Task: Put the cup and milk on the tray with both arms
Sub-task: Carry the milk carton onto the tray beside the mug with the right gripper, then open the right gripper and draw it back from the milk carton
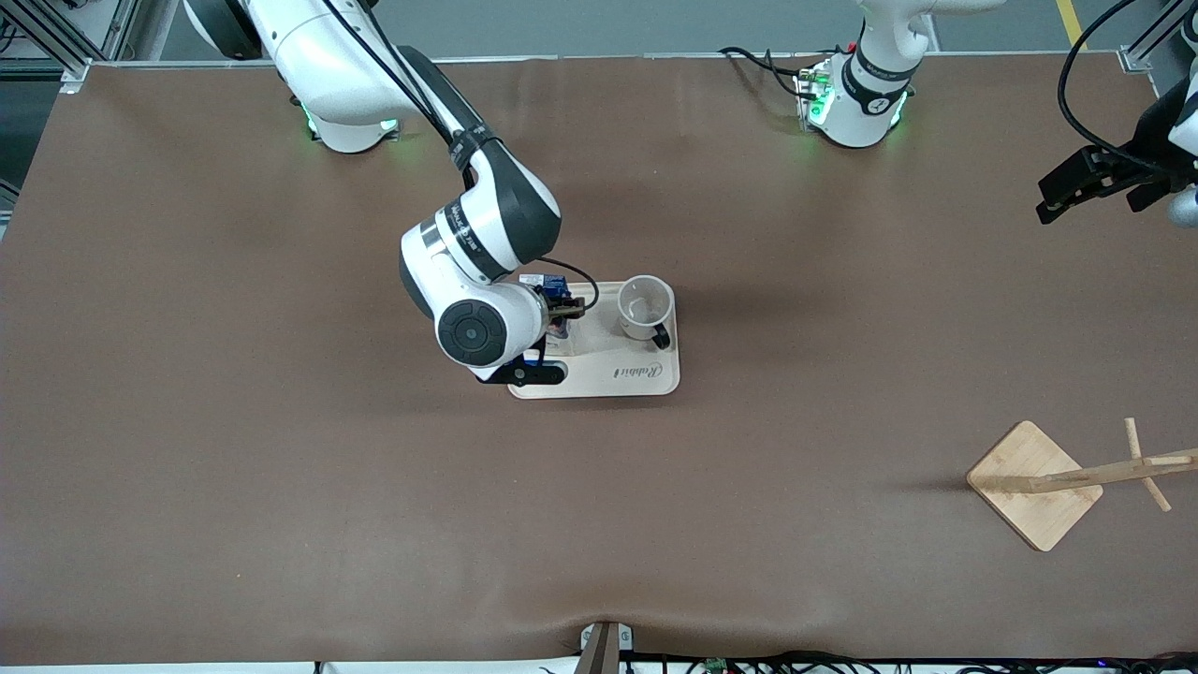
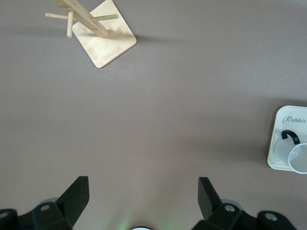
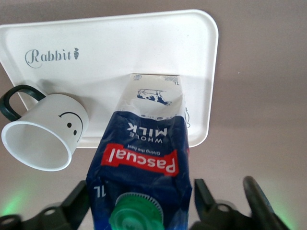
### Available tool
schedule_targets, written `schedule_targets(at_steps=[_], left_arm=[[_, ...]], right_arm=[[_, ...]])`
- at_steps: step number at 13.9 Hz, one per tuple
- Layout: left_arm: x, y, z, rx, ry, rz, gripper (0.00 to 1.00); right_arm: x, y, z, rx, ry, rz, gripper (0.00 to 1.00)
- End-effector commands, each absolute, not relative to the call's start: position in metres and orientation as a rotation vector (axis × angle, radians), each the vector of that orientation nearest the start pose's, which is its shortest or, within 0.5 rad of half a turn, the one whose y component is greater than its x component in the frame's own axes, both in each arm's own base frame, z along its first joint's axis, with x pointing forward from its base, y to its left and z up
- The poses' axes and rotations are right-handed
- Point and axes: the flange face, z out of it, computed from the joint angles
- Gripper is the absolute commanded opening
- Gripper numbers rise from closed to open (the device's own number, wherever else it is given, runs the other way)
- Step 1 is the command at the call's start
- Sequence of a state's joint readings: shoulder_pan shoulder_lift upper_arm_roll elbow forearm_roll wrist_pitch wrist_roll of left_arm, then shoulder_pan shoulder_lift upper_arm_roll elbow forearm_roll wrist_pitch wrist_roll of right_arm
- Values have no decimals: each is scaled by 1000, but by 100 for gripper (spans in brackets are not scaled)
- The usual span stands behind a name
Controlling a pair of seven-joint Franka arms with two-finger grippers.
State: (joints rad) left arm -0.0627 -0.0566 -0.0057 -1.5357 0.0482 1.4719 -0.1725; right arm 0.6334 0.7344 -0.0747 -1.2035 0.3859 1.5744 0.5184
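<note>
The cream tray (image 1: pixel 646 379) at frame centre holds the smiley mug (image 1: pixel 645 307) and Pascual milk carton (image 3: pixel 144 158), whose label only the right wrist view shows, between the spread right gripper (image 3: pixel 139 203); the left gripper (image 2: pixel 143 194) waits, spread.

Even overhead light, soft shadows, sharp frames, green base glow.

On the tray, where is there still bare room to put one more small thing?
Free: the tray strip with the Rabbit script, nearer the front camera than the cup. Crowded: the end where the milk stands, with the right tool open around it.
</note>
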Motion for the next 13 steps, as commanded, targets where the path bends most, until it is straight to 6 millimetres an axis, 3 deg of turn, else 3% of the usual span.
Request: schedule_targets(at_steps=[1,4,7,9,11,12,13], left_arm=[[518,-29,669,-3097,-147,-9,100],[520,-31,668,-3096,-142,-7,100],[518,-30,670,-3096,-145,-12,100],[518,-32,669,-3096,-140,-10,100],[518,-33,670,-3096,-135,-12,100],[519,-33,669,-3095,-135,-13,100],[519,-34,669,-3095,-133,-13,100]], right_arm=[[575,418,342,-2951,43,690,100],[581,405,369,-2949,62,655,100],[603,369,424,-2936,96,558,100],[614,325,476,-2946,145,497,100],[623,258,518,-2918,259,510,100],[617,229,558,-2915,292,448,100],[612,209,584,-2921,317,386,100]])
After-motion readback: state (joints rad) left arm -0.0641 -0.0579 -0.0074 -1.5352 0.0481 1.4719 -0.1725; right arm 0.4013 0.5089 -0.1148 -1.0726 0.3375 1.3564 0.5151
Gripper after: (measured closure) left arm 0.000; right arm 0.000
